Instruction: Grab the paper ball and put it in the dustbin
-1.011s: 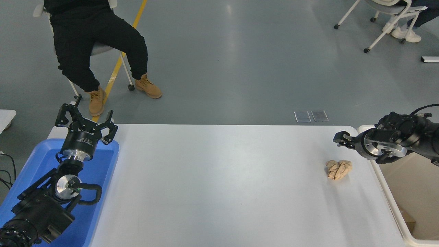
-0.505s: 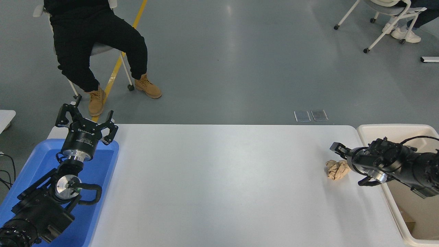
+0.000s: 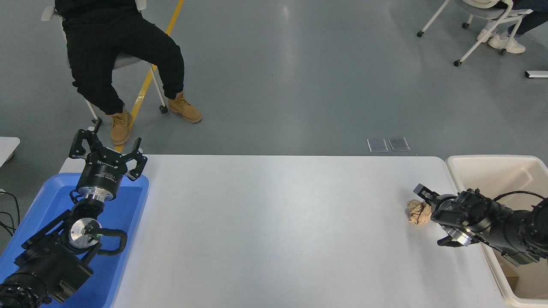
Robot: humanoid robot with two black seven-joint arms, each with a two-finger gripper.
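Reaching with spread fingers, the right gripper (image 3: 428, 205) is nearing the paper ball (image 3: 419, 212) near the table's right edge beside the dustbin (image 3: 492, 161); light, crushable paper, best pinched across its middle.

The tabletop (image 3: 274, 231) fills the middle of the view. At its left end lies a tray (image 3: 128, 214), and the left gripper (image 3: 107, 152) hangs over the tray's far edge. The paper ball (image 3: 418, 212) sits on the tabletop near the right edge. The right gripper (image 3: 429, 216) is directly right of the ball, its arm reaching in over the dustbin (image 3: 475, 164), which stands against the tabletop's right end. Beyond the far edge (on the floor, toward the left) a person (image 3: 115, 55) sits on a chair (image 3: 128, 62).
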